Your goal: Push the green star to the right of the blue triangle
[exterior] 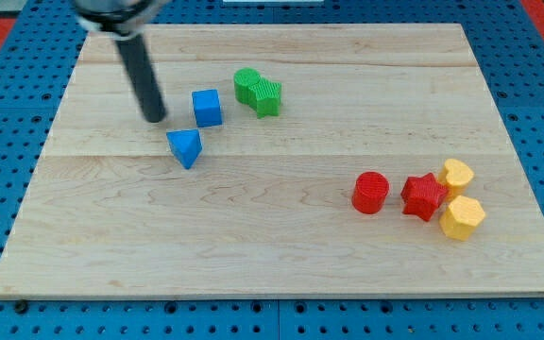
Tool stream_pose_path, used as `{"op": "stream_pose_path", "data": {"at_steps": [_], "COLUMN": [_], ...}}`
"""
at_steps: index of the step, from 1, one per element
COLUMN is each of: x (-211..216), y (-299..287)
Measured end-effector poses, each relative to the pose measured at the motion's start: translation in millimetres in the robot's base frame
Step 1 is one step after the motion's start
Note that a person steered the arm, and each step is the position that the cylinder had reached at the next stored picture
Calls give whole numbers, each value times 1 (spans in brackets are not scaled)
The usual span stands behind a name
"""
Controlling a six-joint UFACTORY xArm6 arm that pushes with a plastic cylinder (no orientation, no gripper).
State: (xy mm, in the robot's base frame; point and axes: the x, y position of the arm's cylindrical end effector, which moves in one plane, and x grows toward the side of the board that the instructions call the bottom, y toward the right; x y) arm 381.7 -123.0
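The green star (pixel 267 95) lies near the view's top centre, touching a green round block (pixel 246 85) on its left. The blue triangle (pixel 185 147) lies below and to the left of them. A blue cube (pixel 207 108) sits between the triangle and the green blocks. My tip (pixel 156 118) rests on the board left of the blue cube and above-left of the blue triangle, touching neither. The green star is up and to the right of the triangle, beyond the cube.
A red cylinder (pixel 370 192), a red star (pixel 424 196) and two yellow blocks (pixel 457 176) (pixel 462 217) cluster at the view's right. The wooden board (pixel 281 264) lies on a blue perforated table.
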Motion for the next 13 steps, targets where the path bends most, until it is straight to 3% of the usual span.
{"op": "stream_pose_path", "data": {"at_steps": [1, 2, 3, 4, 6, 7, 8, 10, 11, 12, 13], "x": [5, -27, -91, -97, -40, -78, -32, -30, 14, 55, 56], "y": [50, -10, 37, 109, 78, 94, 160, 70, 89, 46, 42]}}
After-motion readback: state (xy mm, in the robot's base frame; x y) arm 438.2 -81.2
